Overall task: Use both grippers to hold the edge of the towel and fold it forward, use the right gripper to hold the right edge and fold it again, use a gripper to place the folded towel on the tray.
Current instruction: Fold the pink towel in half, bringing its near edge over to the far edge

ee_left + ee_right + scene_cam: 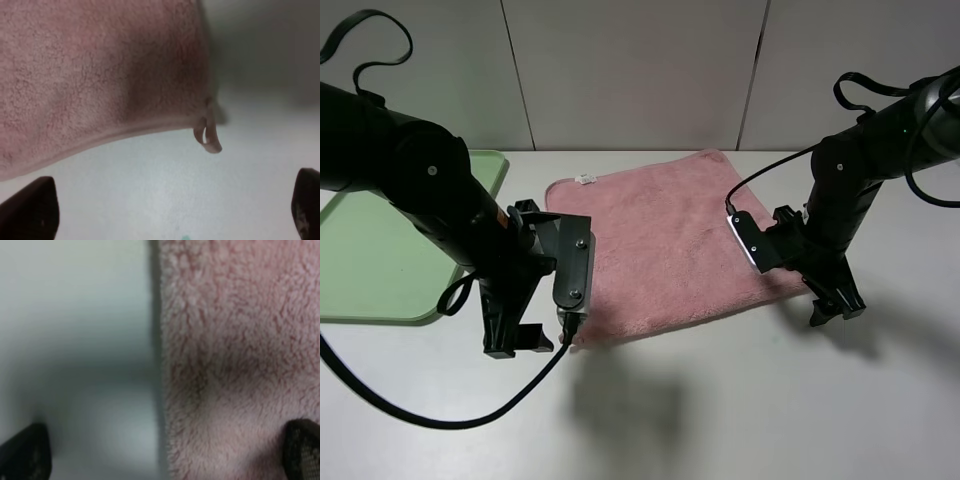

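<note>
Left gripper (520, 342): jaws spread wide, nothing between them. In the left wrist view, both fingertips (30, 210) sit over bare counter (150, 190), clear of the cloth. The towel (670, 240) lies just ahead of this gripper, its near hem (125, 131) running across in front of the jaws. The corner loop (207, 136) hangs off the hem towards one finger's side. Contact with the counter cannot be confirmed.

Right gripper (835, 312): jaws likewise spread, holding nothing. In the right wrist view the towel's side edge (161, 340) runs between the two fingers: one fingertip (25, 452) is over the counter, the other is over the pink pile. I cannot tell whether either fingertip touches down.

Towel: spread flat and unfolded on the counter between the two grippers. The left gripper is at its near left corner and the right gripper at its near right corner. A small white tag (585, 180) shows on the far hem, away from both grippers.

Tray (380, 260): light green, on the counter out beyond the left gripper, on the side away from the towel. It is partly hidden by the left arm (420, 180).
</note>
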